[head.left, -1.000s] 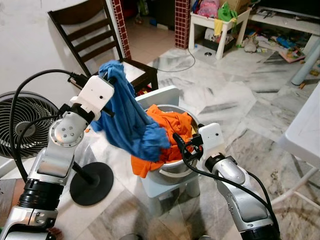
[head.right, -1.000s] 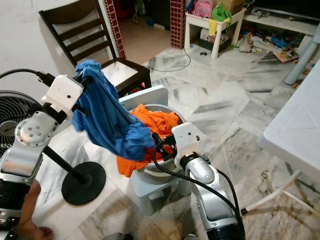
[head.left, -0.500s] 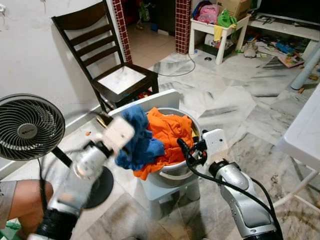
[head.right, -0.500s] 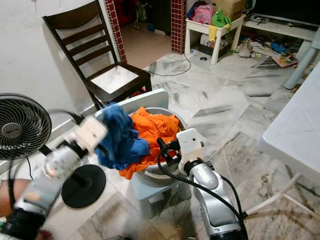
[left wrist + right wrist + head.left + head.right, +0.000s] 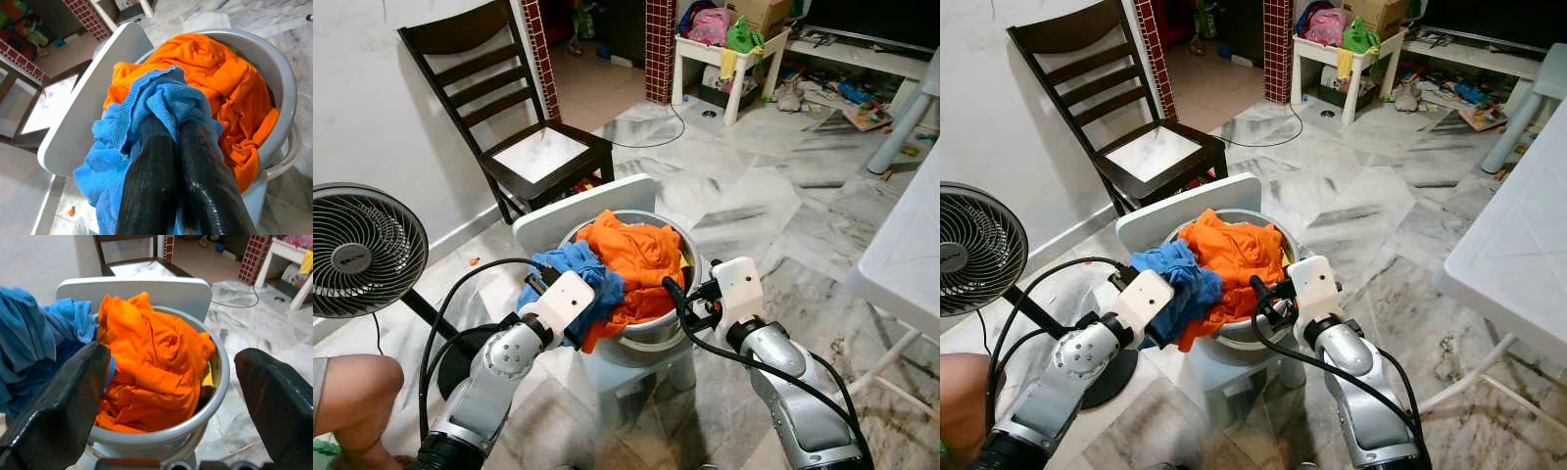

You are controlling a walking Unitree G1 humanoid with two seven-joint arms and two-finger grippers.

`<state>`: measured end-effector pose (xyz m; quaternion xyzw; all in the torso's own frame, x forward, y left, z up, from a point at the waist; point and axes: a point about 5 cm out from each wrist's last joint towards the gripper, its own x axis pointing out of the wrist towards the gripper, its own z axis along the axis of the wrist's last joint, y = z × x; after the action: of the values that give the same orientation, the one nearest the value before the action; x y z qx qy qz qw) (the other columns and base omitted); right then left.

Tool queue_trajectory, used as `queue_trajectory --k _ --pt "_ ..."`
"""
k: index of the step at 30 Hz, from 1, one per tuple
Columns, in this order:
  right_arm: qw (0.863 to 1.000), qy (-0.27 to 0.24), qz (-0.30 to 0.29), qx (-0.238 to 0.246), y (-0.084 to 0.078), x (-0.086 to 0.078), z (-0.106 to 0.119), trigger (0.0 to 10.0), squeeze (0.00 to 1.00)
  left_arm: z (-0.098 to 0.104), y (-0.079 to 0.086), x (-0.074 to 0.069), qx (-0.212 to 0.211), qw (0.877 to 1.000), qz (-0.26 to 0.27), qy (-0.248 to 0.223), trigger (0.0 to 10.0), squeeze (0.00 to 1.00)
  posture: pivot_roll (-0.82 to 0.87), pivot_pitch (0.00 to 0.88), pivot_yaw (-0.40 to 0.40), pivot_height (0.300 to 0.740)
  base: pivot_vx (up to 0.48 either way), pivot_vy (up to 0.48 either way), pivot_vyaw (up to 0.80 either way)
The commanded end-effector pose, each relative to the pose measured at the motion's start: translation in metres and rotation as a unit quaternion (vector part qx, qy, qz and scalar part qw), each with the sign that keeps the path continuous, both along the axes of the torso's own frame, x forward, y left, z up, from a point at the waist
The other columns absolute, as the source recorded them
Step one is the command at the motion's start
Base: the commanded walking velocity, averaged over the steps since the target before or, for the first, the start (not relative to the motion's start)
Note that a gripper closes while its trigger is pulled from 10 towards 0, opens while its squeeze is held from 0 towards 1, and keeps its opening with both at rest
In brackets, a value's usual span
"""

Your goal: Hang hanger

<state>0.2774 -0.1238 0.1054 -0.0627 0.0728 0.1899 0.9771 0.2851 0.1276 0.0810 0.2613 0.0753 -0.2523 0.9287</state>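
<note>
Blue cloth (image 5: 570, 279), bunched, draped over the near-left rim of a grey basin (image 5: 215, 382); left gripper (image 5: 176, 128) clenched on it, fingers pressed together. Orange garment (image 5: 636, 250) heaped inside the basin. Basin rests on a white stool (image 5: 578, 211). Right gripper (image 5: 171, 396) spread wide, just before the rim. Dark wooden chair (image 5: 499, 108) behind; standing fan (image 5: 357, 250) at left.

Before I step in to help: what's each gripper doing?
Left gripper: shut on the blue cloth, at the basin rim.
Right gripper: open, holding nothing, facing the orange cloth.
</note>
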Motion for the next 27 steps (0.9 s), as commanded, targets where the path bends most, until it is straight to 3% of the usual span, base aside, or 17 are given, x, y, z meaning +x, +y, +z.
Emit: queue_trajectory --k 1,2,3,7,14,15,16,20,22,23,24,27 --pt "1.000 0.001 0.008 0.002 0.004 -0.002 0.001 10.0 0.00 -0.002 0.007 0.002 -0.004 1.000 0.027 0.011 10.0 0.00 -0.07 0.098 0.049 0.740 0.000 0.000 0.00" --pt "1.000 0.002 0.009 0.000 0.003 -0.003 0.001 10.0 0.00 -0.003 0.012 0.004 -0.012 0.999 0.049 0.015 9.6 0.00 -0.07 0.100 0.045 0.740 0.000 0.000 0.00" --pt "1.000 0.003 0.011 0.000 0.003 -0.003 0.001 10.0 0.00 -0.003 0.016 0.007 -0.018 0.997 0.069 0.019 10.0 0.00 -0.07 0.100 0.045 0.740 0.000 0.000 0.00" --pt "1.000 0.004 0.012 -0.002 0.003 -0.003 0.002 10.0 0.00 -0.001 0.032 0.022 -0.031 0.991 0.130 0.030 10.0 0.00 -0.07 0.105 0.042 0.740 0.000 0.000 0.00" --pt "1.000 0.004 0.011 -0.002 0.003 -0.005 0.003 10.0 0.00 0.011 0.035 0.040 -0.017 0.988 0.151 0.004 10.0 0.00 -0.08 0.114 0.047 0.740 0.000 0.000 0.00" --pt "1.000 0.004 0.011 -0.002 0.003 -0.005 0.003 10.0 0.00 0.015 0.034 0.044 -0.003 0.989 0.147 -0.011 10.0 0.00 -0.08 0.114 0.047 0.740 0.000 0.000 0.00" --pt "1.000 0.005 0.009 -0.003 0.002 -0.006 0.003 10.0 0.00 0.029 0.031 0.054 0.029 0.986 0.146 -0.070 10.0 0.00 -0.09 0.117 0.051 0.740 0.000 0.000 0.00" --pt "1.000 0.005 0.005 -0.004 0.001 -0.007 0.003 10.0 0.00 0.044 0.029 0.064 0.037 0.978 0.166 -0.119 10.0 0.00 -0.10 0.119 0.055 0.740 0.000 0.000 0.00" --pt "1.000 0.003 -0.002 -0.005 -0.001 -0.007 0.004 10.0 0.00 0.062 0.028 0.072 0.053 0.969 0.168 -0.172 10.0 0.00 -0.10 0.120 0.060 0.740 0.000 0.000 0.00" --pt "1.000 0.001 -0.007 -0.005 -0.002 -0.006 0.005 10.0 0.00 0.076 0.023 0.075 0.064 0.964 0.150 -0.213 10.0 0.00 -0.10 0.120 0.063 0.740 0.000 0.000 0.00" --pt "1.000 0.001 -0.007 -0.005 -0.002 -0.006 0.005 10.0 0.00 0.076 0.023 0.075 0.064 0.964 0.150 -0.213 10.0 0.00 -0.10 0.120 0.063 0.740 0.000 0.000 0.00" --pt "1.000 -0.002 -0.017 -0.005 -0.004 -0.006 0.006 10.0 0.00 0.083 -0.005 0.076 0.086 0.963 0.056 -0.249 10.0 0.00 -0.10 0.120 0.063 0.740 0.000 0.000 0.00"
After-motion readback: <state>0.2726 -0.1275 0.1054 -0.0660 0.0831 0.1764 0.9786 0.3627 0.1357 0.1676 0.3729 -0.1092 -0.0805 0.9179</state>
